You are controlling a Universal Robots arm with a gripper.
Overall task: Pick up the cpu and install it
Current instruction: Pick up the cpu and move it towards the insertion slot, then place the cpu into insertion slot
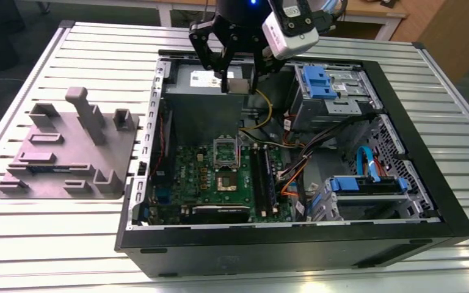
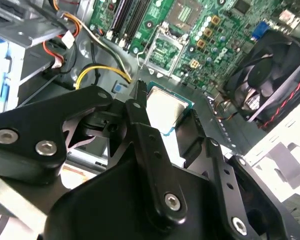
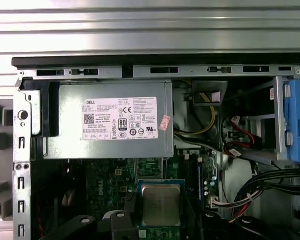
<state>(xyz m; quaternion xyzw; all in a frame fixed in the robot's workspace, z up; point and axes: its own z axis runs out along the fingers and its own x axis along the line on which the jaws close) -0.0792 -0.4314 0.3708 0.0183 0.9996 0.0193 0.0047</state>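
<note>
My gripper hangs over the back of the open computer case, shut on the cpu. In both wrist views the cpu is a flat square chip with a silver top and a thin green rim, pinched edge to edge between the black fingers. It is held in the air above the edge of the power supply. The empty socket lies on the green motherboard, with its metal load frame raised on the side toward the gripper.
A grey fixture block sits on the slatted table at the exterior view's left. Inside the case are blue drive cages, memory slots, loose coloured cables and a black fan.
</note>
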